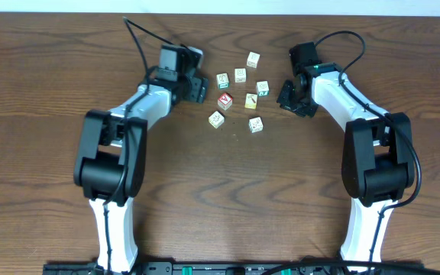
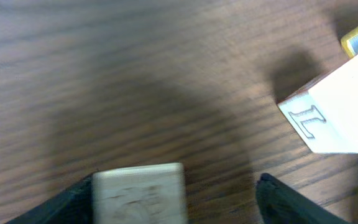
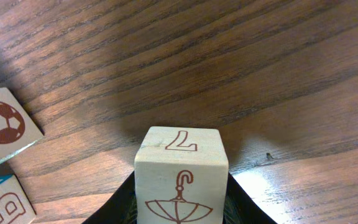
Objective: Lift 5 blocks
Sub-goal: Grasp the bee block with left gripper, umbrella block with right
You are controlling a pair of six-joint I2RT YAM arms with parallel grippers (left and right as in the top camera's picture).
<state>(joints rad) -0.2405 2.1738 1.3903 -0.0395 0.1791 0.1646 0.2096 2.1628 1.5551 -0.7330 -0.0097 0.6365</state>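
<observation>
Right fingers [image 3: 242, 208] grip an umbrella block [image 3: 181, 177] (bare wood [image 3: 229, 62] ahead); left fingers [image 2: 291, 202] gape around another block [image 2: 139, 193].

With the red-faced cube [image 1: 225, 100] as dial centre, blocks [image 1: 240, 75] ring it closely from 11 round to 7 o'clock, leaving only narrow gaps. The widest lane in opens at 6 o'clock. The left gripper [image 1: 202, 86] closes off 10 o'clock, its spread fingers astride a blurred block [image 2: 138, 193]. The right gripper [image 1: 287, 98], clamped on the umbrella block [image 3: 181, 171], bars 3 o'clock. Bare table [image 1: 235, 191] lies open at 6 o'clock between the arms, and beyond 12
</observation>
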